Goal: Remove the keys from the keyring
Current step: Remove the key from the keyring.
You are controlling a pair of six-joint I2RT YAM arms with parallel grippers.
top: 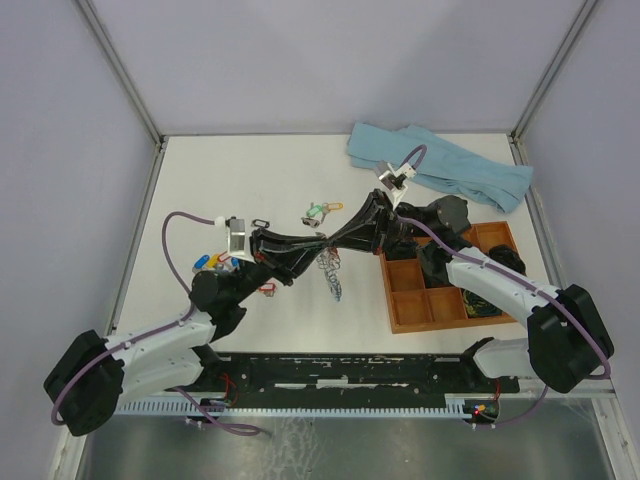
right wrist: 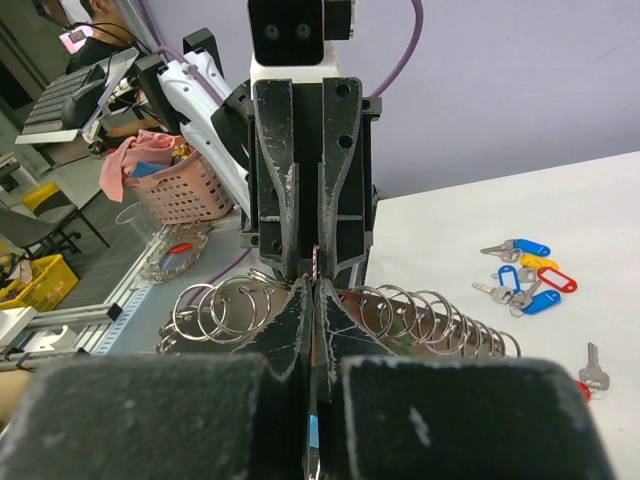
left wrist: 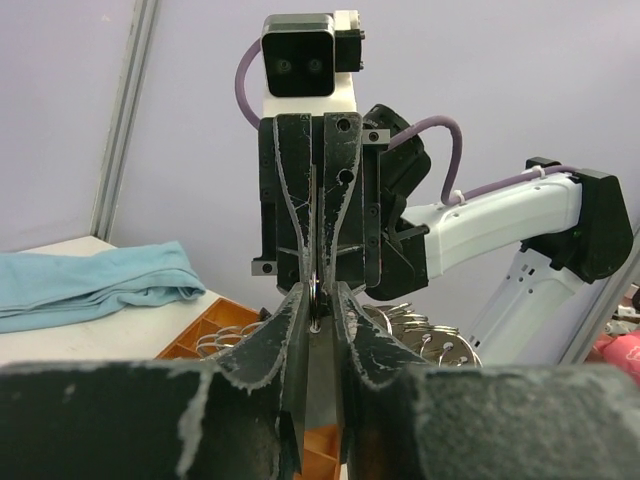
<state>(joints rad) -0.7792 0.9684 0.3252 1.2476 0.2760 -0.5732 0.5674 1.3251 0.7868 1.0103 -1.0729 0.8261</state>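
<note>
The right gripper (right wrist: 313, 295) is closed on the keyring (right wrist: 420, 315), a fanned row of silver wire rings, held above mid-table. The left gripper (left wrist: 320, 305) meets it tip to tip, jaws narrowly apart around a thin silver piece; clamping cannot be confirmed. Loose colour-tagged silver keys (right wrist: 525, 280) lie on the table. The orange-brown wooden compartment tray (top: 410, 310) holds a dark, unidentifiable item.

the keyring (right wrist: 430, 315) is bright polished metal wire; the keys (right wrist: 540, 300) carry glossy plastic tags. the towel (top: 440, 165) is soft matt cloth. the right gripper (right wrist: 313, 288) has scuffed, matt black plastic fingers (right wrist: 285, 335).
</note>
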